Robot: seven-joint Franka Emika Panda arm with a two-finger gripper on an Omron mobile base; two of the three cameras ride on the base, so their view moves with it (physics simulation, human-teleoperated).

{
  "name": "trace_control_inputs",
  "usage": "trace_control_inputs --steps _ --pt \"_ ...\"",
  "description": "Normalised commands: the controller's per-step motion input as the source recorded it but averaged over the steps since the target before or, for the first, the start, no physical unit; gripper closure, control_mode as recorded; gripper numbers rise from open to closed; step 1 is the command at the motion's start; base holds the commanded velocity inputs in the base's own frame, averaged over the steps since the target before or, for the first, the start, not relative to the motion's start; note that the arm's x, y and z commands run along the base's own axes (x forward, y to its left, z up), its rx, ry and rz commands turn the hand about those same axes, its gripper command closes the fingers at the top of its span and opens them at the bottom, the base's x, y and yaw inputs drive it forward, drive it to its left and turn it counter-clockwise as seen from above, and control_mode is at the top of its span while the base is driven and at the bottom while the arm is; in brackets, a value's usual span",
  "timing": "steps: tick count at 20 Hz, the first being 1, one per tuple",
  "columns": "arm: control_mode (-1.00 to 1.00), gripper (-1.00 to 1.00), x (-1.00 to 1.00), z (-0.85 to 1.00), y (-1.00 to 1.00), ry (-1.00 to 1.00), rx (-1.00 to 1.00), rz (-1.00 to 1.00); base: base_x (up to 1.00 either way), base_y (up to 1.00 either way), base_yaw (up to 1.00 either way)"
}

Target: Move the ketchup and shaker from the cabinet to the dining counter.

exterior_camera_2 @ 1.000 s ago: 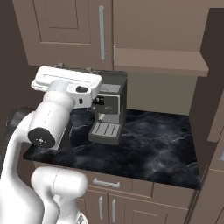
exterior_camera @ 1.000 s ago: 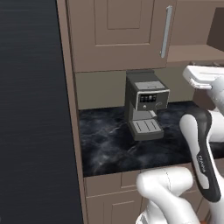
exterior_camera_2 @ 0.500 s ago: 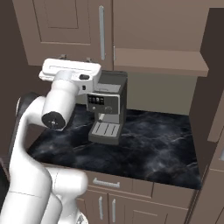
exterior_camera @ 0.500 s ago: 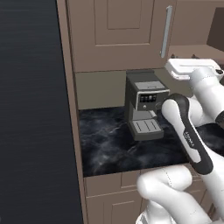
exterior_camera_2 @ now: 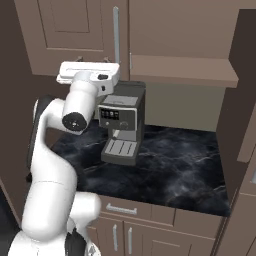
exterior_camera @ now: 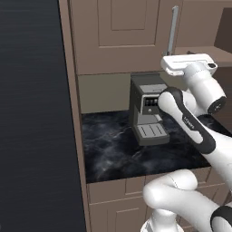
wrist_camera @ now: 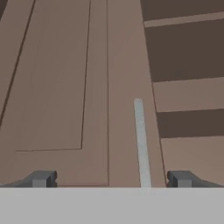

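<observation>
Progress: early, I'd judge. The cabinet (exterior_camera: 122,36) door at upper centre of the left base view is closed, so nothing has been fetched out.
Left to do: open the door, take out ketchup and shaker, carry both to the dining counter.
Ketchup and shaker: presumably behind the door; I cannot tell.
Gripper (wrist_camera: 111,178): fingers spread wide apart, holding nothing, facing the door with the handle (wrist_camera: 141,144) between the tips.
Cabinet look: matte brown wood, recessed rectangular panels.
Handle: slim straight silver bar, vertical, smooth.
Worktop (exterior_camera_2: 170,165): glossy black marble with white veins, at centre of the right base view.
Coffee machine (exterior_camera_2: 121,127): boxy grey metal with a ribbed drip tray, standing on that worktop below the hand.
</observation>
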Motion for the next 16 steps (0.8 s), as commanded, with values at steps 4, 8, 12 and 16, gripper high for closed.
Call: trace_control_inputs --steps 4,8,12,16 --pt "-1.00 -1.00 0.47 0.00 -0.02 0.00 -0.07 -0.01 0.00 0.00 0.00" --pt "-1.00 -1.00 0.33 0.00 -0.13 0.00 -0.05 -0.04 0.00 0.00 0.00" --pt "-1.00 -1.00 0.18 0.00 -0.24 0.00 -0.04 -0.07 0.00 0.00 0.00" --pt "-1.00 -1.00 0.26 0.00 -0.09 0.00 -0.02 -0.06 0.00 0.00 0.00"
